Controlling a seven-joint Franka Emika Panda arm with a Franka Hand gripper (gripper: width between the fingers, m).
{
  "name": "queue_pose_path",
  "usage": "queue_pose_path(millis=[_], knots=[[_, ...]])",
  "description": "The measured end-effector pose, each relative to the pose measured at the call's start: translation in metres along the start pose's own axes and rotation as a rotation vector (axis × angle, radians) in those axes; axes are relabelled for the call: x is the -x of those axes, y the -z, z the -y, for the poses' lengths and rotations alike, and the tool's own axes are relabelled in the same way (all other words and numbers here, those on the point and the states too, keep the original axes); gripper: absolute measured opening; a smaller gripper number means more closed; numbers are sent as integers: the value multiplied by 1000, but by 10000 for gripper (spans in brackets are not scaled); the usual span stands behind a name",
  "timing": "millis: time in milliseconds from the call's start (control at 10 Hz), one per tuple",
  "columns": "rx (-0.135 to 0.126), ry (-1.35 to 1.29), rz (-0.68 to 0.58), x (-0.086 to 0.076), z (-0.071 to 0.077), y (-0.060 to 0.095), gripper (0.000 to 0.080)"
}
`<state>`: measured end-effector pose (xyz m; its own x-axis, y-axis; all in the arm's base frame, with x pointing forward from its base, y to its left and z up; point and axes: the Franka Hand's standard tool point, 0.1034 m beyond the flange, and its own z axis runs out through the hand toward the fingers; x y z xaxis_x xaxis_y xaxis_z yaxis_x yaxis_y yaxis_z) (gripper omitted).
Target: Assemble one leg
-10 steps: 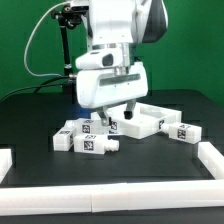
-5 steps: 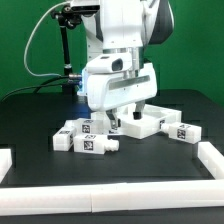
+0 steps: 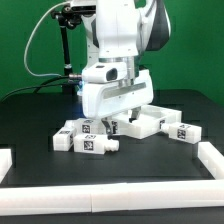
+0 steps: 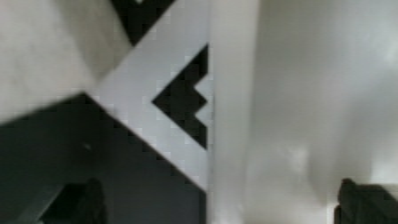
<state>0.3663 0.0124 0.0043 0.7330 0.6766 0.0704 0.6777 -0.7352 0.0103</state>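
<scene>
Several legs, short chunky white pegs with black-and-white tags, lie clustered on the black table: one point(image 3: 90, 146) at the front, one point(image 3: 64, 136) further to the exterior view's left, one point(image 3: 90, 126) behind. The large flat white rimmed panel point(image 3: 160, 124) lies to their right. My gripper point(image 3: 120, 118) hangs low between the pegs and the panel's near corner. In the wrist view my gripper point(image 4: 217, 205) has its dark fingertips point(image 4: 71, 200) far apart, open, with a blurred white part point(image 4: 267, 150) close between them. I cannot tell whether the part touches a finger.
Low white bars border the table at the front point(image 3: 110, 196), the exterior view's left point(image 3: 8, 160) and right point(image 3: 210, 156). A black stand with cables point(image 3: 64, 50) rises behind the arm.
The hand has turned about its wrist and shifted slightly toward the exterior view's right, staying low over the parts. The pegs and the panel have not moved.
</scene>
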Motion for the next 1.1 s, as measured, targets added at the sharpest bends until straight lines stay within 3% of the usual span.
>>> queue_pose_path(millis=[200, 400, 500, 600, 700, 800, 900, 1000, 1100], knots=[[0, 2, -1, -1, 0, 0, 649], [0, 1, -1, -1, 0, 0, 426], [0, 1, -1, -1, 0, 0, 426], [0, 1, -1, -1, 0, 0, 241], [0, 0, 0, -1, 0, 0, 107], [-15, -14, 15, 1, -2, 3, 107], [-13, -30, 17, 0, -5, 11, 53], [-6, -47, 13, 0, -6, 21, 53], [-17, -91, 25, -3, -5, 33, 53]])
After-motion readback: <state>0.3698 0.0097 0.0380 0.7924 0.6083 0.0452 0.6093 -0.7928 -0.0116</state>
